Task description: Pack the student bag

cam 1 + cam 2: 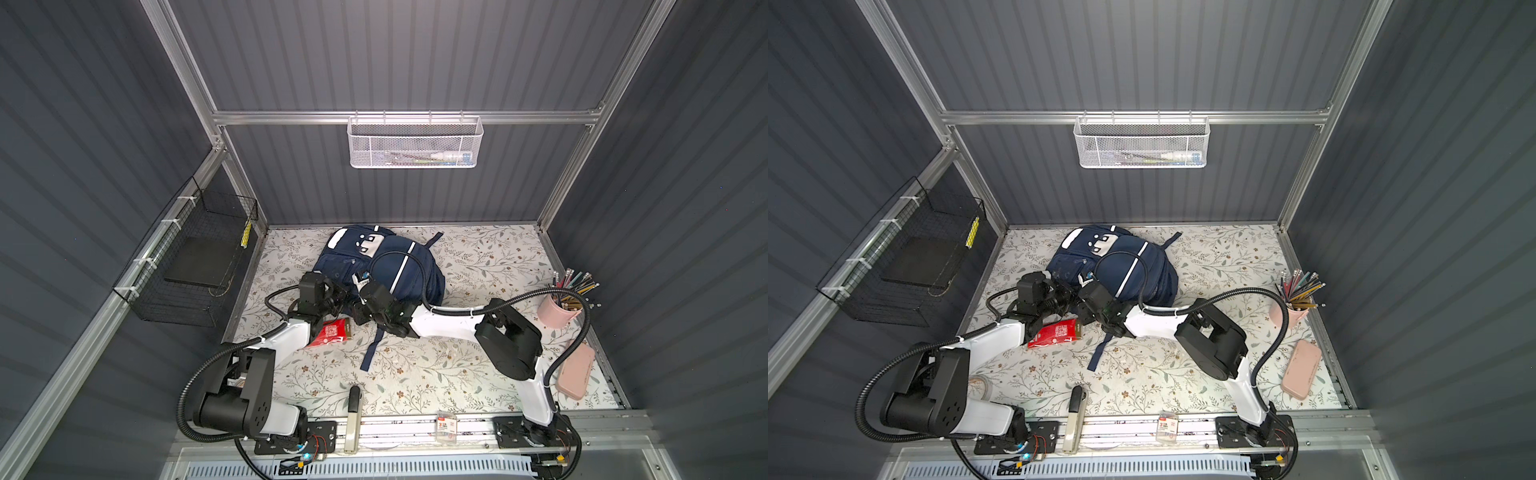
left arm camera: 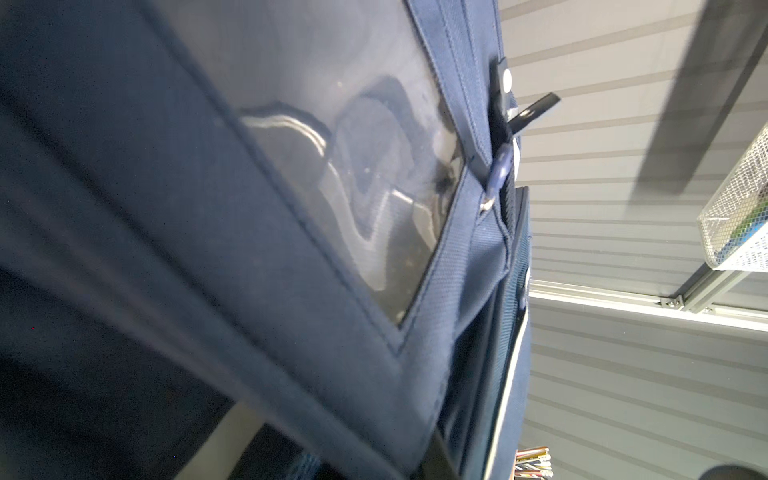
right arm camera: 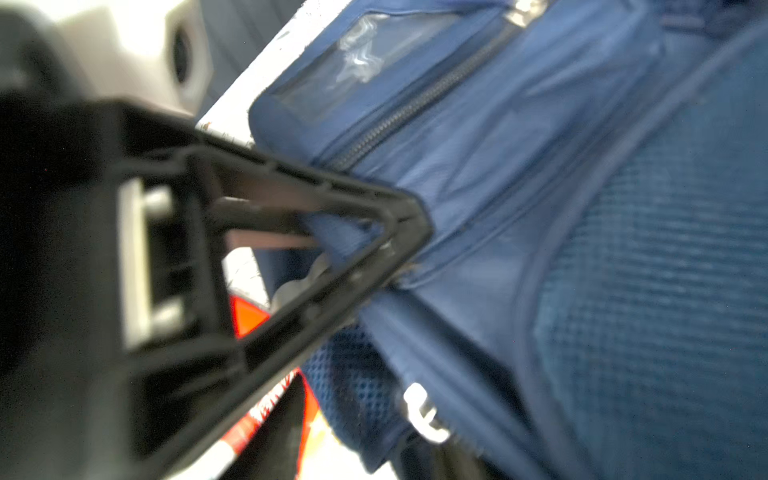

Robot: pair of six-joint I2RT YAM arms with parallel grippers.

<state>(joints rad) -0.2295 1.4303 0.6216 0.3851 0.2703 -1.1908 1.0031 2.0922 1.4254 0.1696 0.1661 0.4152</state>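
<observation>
A black wire basket (image 1: 195,266) hangs on the left wall. The left gripper (image 1: 338,293) sits at the near-left edge of the student bag (image 1: 332,266). Its wrist view shows navy fabric with the wall beyond, so whether it is clenched or released cannot be told. The bag lies at the back middle of the floral table cover (image 1: 478,257), with a red packet (image 1: 332,332) just in front. The right gripper (image 3: 409,226) is closing at a fold of the bag's fabric. Farther right are a pink pencil cup (image 1: 555,309) and a pink case (image 1: 575,370).
</observation>
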